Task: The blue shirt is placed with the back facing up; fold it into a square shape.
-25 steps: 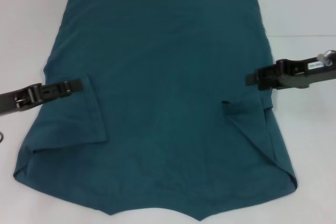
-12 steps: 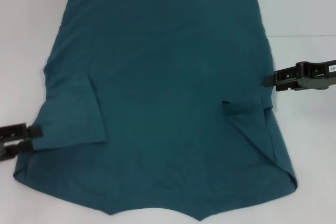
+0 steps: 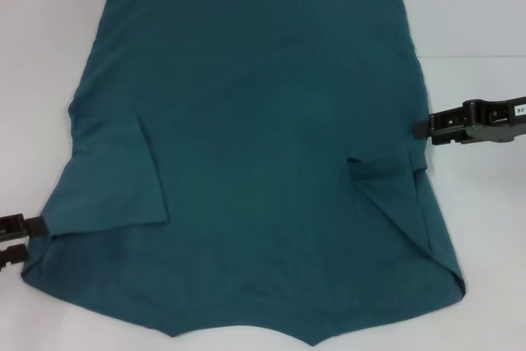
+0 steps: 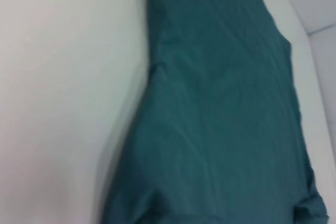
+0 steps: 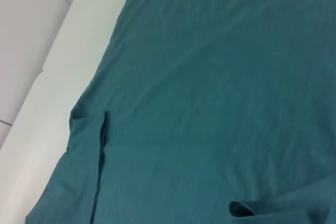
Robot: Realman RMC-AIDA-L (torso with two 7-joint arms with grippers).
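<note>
Left claw parted at blue shirt edge; right claw state unclear.

White table, plain pale surroundings.
Table is white, smooth and matte, evenly lit, only soft shadows. A thin seam line crosses it on the far right. In the right wrist view the table's rounded white edge gives way to a light grey floor with thin joint lines.
</note>
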